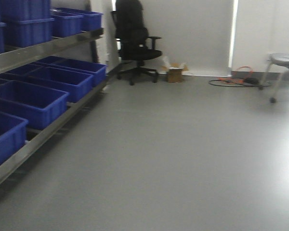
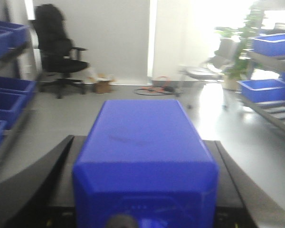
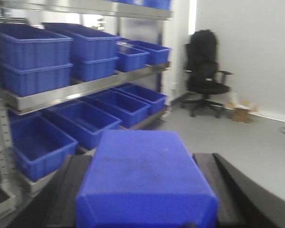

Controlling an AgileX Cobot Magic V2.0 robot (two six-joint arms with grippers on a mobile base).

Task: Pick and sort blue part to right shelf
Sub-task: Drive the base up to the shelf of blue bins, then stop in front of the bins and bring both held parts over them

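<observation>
A: Where's the small solid-blue plastic bottle-shaped part (image 2: pixel 145 166)?

B: In the left gripper (image 2: pixel 143 141). The black fingers (image 2: pixel 33 190) are pressed vs both its flanks. Its body lies along the jaws, w/ the sloped shoulder end toward the cam. Prob gripped on the broad flat sides bc those give the firmest hold for carrying.

A: And the right gripper (image 3: pixel 141 156)?

B: Pinching sth too: a second solid-blue plastic block (image 3: pixel 145 180), fingers tight on either side. No cap shows there, so can't tell if it's the same kind.

A: Target?

B: The stainless-steel right shelf (image 2: pixel 268 59) w/ big open blue bins shows only in the left wrist view, at far right. It's well apart from the part, so drop-off isn't done.

A: The rack in the front view?

B: That's a diff steel rack of blue bins (image 1: pixel 48 45), on the left and near. Wrong side, I'd judge.

A: Why held like that?

B: Both pieces hang over bare grey floor (image 1: pixel 183 159), touching no bin. Looks like a carry pose, imo. A black office chair (image 1: pixel 135 43) sits by the far wall.
</observation>
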